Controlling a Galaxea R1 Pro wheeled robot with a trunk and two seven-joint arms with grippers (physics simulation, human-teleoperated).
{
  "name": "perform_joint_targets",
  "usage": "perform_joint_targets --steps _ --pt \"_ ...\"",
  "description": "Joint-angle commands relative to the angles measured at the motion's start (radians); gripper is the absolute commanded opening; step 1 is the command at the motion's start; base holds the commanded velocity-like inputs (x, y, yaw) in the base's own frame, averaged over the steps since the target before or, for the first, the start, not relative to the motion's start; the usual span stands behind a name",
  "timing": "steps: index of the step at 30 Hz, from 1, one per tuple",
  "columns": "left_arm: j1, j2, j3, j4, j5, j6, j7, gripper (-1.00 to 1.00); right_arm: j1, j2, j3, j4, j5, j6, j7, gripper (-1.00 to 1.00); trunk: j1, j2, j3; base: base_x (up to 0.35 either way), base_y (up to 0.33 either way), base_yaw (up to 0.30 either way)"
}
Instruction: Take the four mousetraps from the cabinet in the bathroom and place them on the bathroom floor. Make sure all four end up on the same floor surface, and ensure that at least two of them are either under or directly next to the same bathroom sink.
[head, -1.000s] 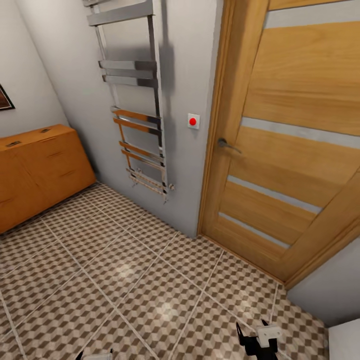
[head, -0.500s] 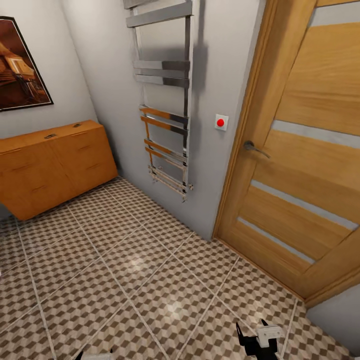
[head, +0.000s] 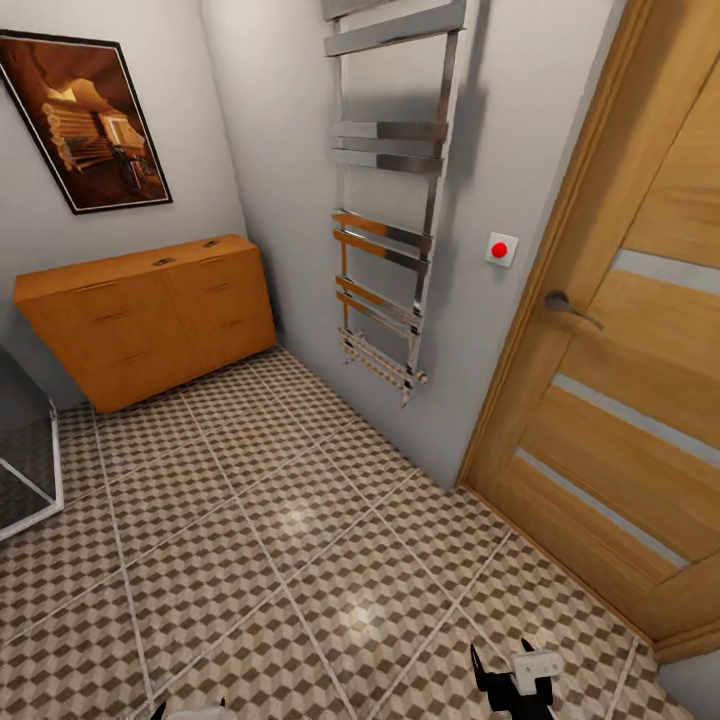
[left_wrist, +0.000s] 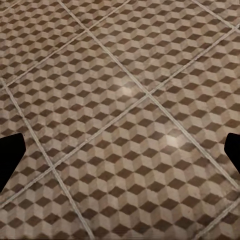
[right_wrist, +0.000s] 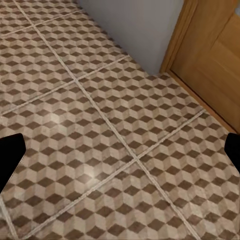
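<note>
Approach stage: cabinet (head: 150, 315) far left, drawers closed; both grippers' jaws wide apart, empty, over bathroom floor (head: 300, 560). Next: nearing cabinet, picking up mousetraps on top.

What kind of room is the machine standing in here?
Most likely a bathroom: a chrome ladder-style towel rail hangs on the wall, a glass enclosure that looks like a shower stall stands on the patterned tiled floor, and a low wooden cabinet sits against the far wall.

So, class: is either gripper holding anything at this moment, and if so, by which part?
Nothing is held. Both wrist views show the left gripper and right gripper with fingertips wide apart and just bathroom floor between them. The cabinet stands against the far wall.
</note>
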Motion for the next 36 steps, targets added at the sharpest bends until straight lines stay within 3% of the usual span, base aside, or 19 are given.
perform_joint_targets --steps 1,36 --pt "-0.002 -0.001 -0.008 0.003 0.002 -0.004 0.005 1.00 0.000 0.000 0.009 0.000 -0.006 -0.003 -0.003 1.00 0.001 -0.002 -0.002 0.000 0.000 0.279" --pt "-0.002 -0.001 -0.008 0.003 0.003 -0.004 0.005 1.00 0.000 0.000 0.009 0.000 -0.006 -0.003 -0.003 1.00 0.001 -0.002 -0.002 0.000 0.000 0.279"
